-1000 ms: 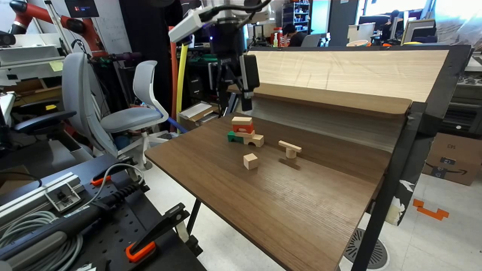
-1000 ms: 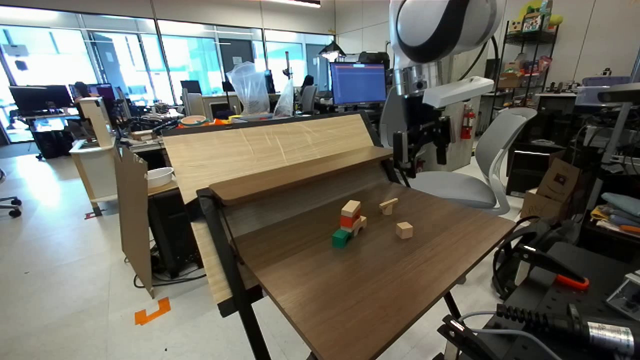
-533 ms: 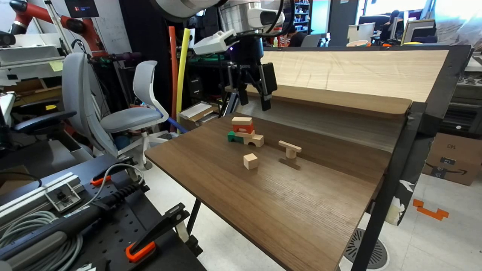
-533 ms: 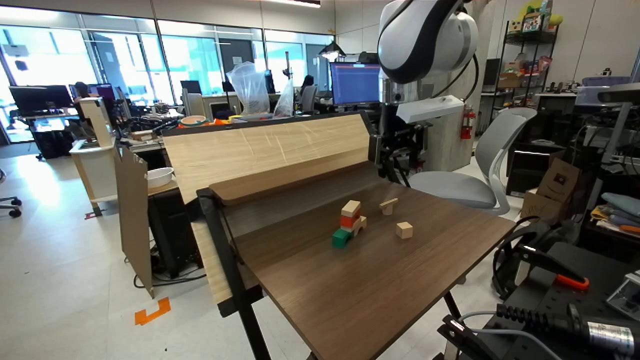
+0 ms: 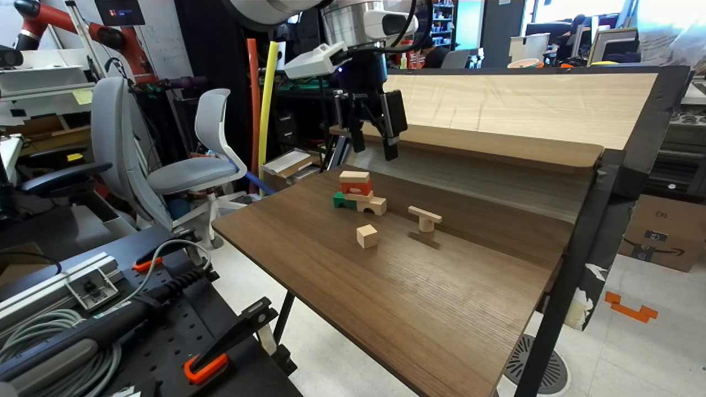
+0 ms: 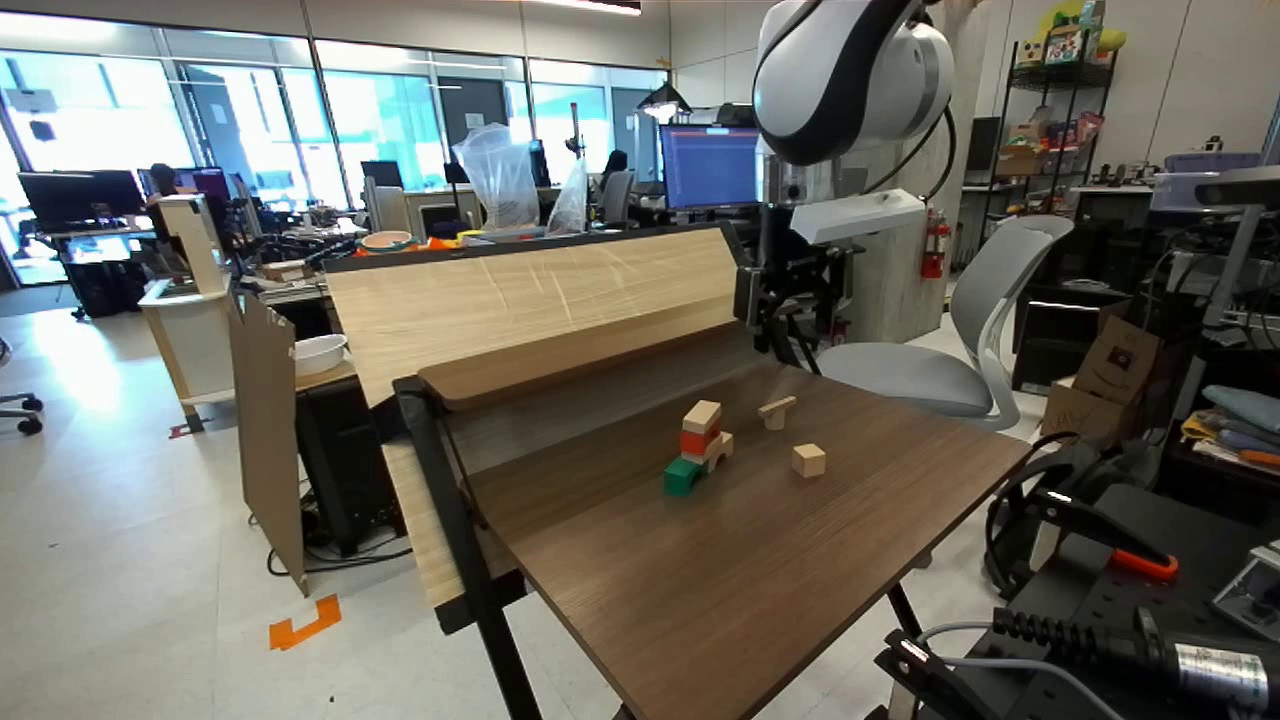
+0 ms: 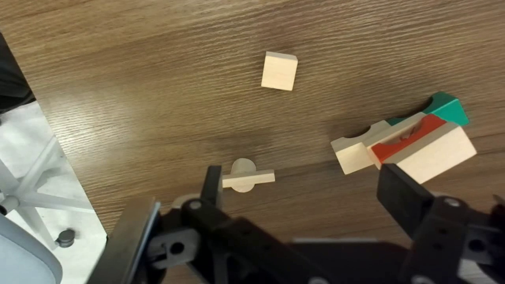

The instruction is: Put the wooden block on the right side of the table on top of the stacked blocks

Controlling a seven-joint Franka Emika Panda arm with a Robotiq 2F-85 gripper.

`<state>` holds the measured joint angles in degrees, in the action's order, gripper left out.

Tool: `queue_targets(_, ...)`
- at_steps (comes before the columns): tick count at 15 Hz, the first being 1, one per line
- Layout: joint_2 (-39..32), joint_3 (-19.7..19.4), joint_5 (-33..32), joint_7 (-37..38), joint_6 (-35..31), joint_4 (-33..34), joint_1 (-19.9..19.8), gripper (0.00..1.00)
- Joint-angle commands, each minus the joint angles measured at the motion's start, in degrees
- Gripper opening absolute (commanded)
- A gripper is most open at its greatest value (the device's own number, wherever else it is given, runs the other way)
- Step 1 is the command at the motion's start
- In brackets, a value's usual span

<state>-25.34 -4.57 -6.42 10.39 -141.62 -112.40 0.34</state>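
Wooden block loose on the table, apart from the stacked blocks; gripper up above, spread wide.
Stack pale with red-orange, green block at its base. Near the wooden block, flat strip across upright cylinder. Gray chair beside table, slanted panel along one side.

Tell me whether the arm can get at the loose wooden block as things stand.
Probably yes: the wooden block sits uncovered on the table, apart from the stacked blocks, and the jaws hang open higher up, holding nothing.
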Motion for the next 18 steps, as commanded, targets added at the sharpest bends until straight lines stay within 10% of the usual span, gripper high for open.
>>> queue_targets(1,-0.4,-0.49,-0.32,0.15,0.01,0.1,0.41,1.0)
queue_targets(18,-8.1,0.54,4.77,-1.49,-6.22,0.12,-1.86,1.0)
